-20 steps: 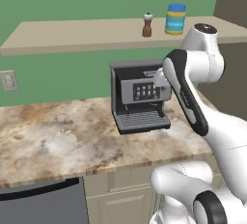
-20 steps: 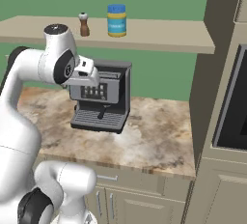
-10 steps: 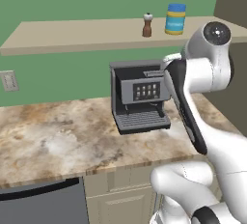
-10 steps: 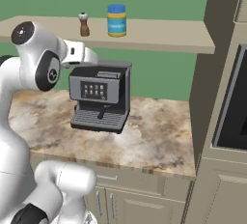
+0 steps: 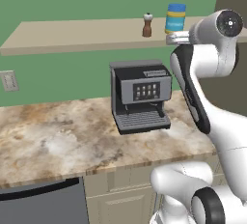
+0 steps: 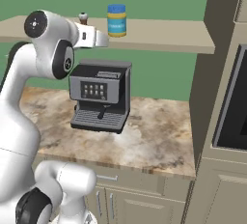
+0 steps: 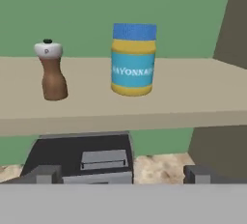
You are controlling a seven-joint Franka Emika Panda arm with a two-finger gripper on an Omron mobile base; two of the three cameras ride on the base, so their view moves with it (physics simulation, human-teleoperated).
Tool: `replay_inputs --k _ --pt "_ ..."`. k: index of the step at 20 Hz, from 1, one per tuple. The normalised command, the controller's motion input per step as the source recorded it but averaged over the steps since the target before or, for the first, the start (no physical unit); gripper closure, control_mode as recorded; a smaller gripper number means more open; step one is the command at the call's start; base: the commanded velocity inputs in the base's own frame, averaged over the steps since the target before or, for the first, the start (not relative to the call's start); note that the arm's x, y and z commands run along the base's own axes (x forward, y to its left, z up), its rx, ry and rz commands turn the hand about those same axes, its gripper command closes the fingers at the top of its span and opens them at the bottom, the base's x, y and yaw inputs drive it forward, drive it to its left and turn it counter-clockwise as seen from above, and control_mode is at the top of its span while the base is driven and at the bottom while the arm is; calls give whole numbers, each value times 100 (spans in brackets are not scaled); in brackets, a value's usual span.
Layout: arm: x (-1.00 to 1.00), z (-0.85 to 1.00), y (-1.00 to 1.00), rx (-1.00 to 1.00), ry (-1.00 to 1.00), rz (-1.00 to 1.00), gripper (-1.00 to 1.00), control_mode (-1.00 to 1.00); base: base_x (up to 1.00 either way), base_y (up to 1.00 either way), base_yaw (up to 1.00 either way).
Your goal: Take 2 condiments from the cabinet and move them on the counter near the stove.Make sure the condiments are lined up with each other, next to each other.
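A: Gripper (image 7: 123,174) spread wide, nothing between the tips, raised to shelf height in front of the tan wall shelf (image 7: 193,97) and apart from it.

B: What's on that board?

A: Two condiments standing upright, near each other but not touching. The mayonnaise jar (image 7: 133,59) has a blue lid, a yellow band under it, a blue label reading MAYONNAISE and a yellow base. Lid on, so the contents can't be seen.

B: And the small one?

A: A brown pepper mill (image 7: 51,70) with a pale cap and a dark knob, left of the jar in the hand view.

B: From the base cameras?

A: The jar (image 5: 175,18) and mill (image 5: 147,25) sit toward the shelf's right half. On the right side the arm's wrist covers most of the mill (image 6: 83,17); the jar (image 6: 116,20) stays clear. Below, a black coffee machine (image 5: 141,102) sits on the marbled counter (image 5: 53,141); its top shows low in the hand view.
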Motion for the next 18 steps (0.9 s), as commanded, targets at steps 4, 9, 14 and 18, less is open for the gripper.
replay_inputs --k 4,9,14,18 --pt "14 20 -9 20 5 0 -100 -100 0 0 0" --pt "23 2 -6 13 1 0 -100 -100 0 0 0" --pt "41 0 -1 -1 3 0 -100 -100 0 0 0" --pt "24 0 0 -13 -1 0 -100 -100 0 0 0"
